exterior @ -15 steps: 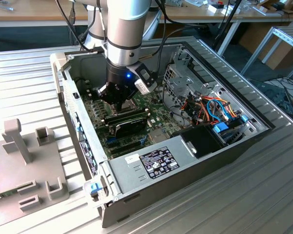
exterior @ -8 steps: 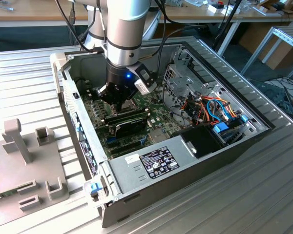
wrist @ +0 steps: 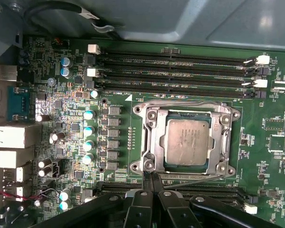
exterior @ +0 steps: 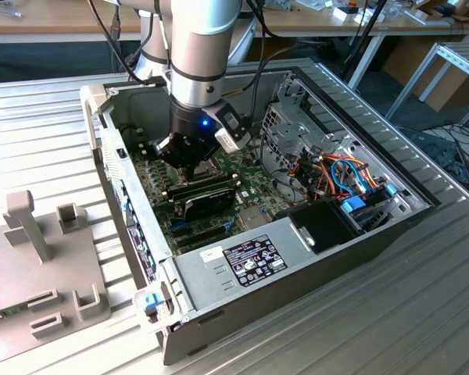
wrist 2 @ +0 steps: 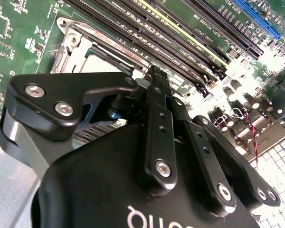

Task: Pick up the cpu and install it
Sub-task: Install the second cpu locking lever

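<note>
Inside the open computer case (exterior: 297, 258), which lies on its side on a ribbed metal surface (exterior: 422, 312), the arm reaches down over the green motherboard (exterior: 254, 183). Its black pincer (exterior: 189, 162) hangs low over the board, near the case's rear wall, beside the dark memory slots.

The first wrist view looks straight down on the board. The cpu (wrist: 187, 141), a flat square chip with a dull grey metal top, sits within the socket (wrist: 186, 137), framed by the socket's silver metal bracket, whose four corners carry screws. The chip lies flat and square to the frame. The pincer (wrist: 151, 183) stands just beside the socket's edge, its two thin black fingertips (wrist: 147, 185) pressed together with no visible gap and nothing between them. The tips lie at the frame's border, close to one corner screw, apart from the chip itself. A thin metal lever (wrist: 194, 179) runs along that same side of the socket.

Four long memory slots (wrist: 175, 71) run parallel on the socket's far side from the pincer, and rows of small capacitors (wrist: 89, 130) stand beside it.

The second wrist view looks along the pincer's body toward the socket (wrist 2: 78, 50), where a pale sliver of the chip (wrist 2: 102, 64) shows past the black linkage.
</note>
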Tool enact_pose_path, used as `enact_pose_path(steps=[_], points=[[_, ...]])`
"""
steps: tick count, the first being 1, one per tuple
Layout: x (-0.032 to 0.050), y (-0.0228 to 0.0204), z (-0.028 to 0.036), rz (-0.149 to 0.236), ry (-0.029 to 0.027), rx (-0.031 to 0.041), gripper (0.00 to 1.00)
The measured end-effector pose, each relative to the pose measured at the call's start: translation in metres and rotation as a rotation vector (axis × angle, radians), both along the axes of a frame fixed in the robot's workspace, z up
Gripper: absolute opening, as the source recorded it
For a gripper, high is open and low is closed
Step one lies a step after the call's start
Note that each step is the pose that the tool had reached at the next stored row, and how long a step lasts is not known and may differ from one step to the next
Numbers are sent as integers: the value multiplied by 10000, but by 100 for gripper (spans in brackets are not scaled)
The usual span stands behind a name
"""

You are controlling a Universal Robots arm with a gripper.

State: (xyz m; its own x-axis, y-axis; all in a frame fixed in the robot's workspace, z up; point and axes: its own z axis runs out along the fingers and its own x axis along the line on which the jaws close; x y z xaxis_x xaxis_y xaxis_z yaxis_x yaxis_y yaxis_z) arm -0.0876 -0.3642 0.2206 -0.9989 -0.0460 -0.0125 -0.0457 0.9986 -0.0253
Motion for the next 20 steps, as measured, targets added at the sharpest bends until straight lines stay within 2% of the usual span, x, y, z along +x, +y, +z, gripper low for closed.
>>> enact_pose_path(steps=[10, 20], points=[[-7, 0, -30, 0, 31, 15, 11], [-20, 0, -51, 0, 29, 40, 11]])
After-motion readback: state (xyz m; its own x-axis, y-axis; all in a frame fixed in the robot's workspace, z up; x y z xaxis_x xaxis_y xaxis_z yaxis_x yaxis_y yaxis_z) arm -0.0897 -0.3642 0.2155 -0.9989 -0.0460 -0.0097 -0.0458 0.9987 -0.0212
